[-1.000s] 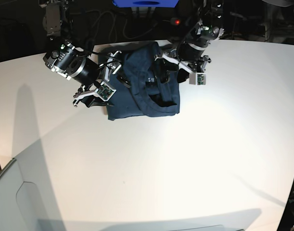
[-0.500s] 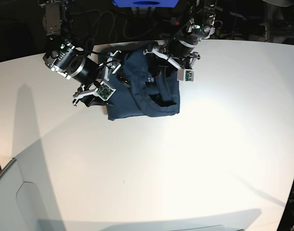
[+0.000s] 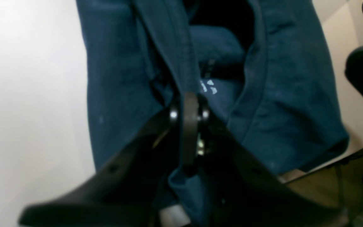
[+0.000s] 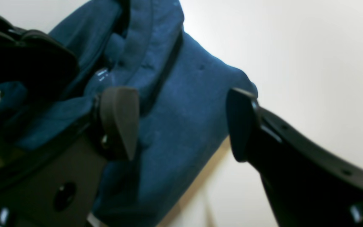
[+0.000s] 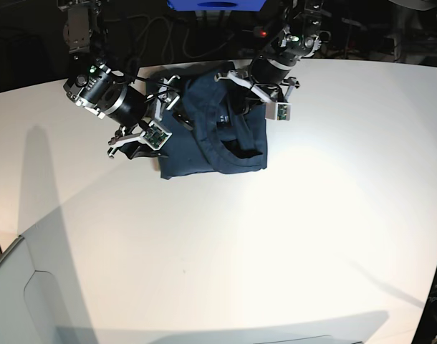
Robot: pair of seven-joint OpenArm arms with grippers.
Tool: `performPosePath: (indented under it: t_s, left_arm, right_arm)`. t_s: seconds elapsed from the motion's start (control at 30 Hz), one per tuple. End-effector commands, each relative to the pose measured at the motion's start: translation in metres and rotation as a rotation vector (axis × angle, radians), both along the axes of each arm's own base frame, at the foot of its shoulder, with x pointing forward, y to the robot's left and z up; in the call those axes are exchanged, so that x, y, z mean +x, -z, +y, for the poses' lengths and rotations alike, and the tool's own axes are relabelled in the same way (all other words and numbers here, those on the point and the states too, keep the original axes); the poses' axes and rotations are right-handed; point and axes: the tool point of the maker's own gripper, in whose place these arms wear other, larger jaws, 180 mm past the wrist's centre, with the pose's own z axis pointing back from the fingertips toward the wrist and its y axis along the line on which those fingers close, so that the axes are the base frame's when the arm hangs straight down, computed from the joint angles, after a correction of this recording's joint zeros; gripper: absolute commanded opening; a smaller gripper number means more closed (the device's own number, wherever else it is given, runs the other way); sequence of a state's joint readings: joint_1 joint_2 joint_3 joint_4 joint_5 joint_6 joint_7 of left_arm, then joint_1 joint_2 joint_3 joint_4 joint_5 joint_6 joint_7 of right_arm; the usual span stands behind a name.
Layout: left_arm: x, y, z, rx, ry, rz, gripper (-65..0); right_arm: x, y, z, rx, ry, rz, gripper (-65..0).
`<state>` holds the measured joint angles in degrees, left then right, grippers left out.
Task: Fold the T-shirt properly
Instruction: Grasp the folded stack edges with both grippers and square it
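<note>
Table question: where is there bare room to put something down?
The table is bare in front of the T-shirt and out to both sides. It is crowded at the far edge, where both arms work: left fingers pinch cloth, right fingers straddle it.

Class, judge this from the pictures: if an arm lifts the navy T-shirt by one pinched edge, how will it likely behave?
The T-shirt probably goes floppy: it already lies bunched and creased. The fold pinched in the left gripper suggests thin, easily gathered cloth. It likely drapes and unfolds, not holding shape.
</note>
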<state>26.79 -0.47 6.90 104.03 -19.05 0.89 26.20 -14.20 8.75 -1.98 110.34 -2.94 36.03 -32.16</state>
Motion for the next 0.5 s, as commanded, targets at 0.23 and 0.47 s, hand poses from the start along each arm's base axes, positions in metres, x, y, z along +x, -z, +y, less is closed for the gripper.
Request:
performPosePath:
  t_s: [0.23, 0.47]
  left_arm:
    - [0.015, -0.043, 0.022, 0.005, -0.065, -0.123, -65.0]
    - [0.020, -0.044, 0.057, 0.060, -0.137, -0.132, -65.0]
  right_arm:
    - [0.003, -0.011, 0.003, 0.023, -0.019, -0.035, -23.7]
    - [0.003, -0.011, 0.003, 0.023, -0.019, -0.035, -23.7]
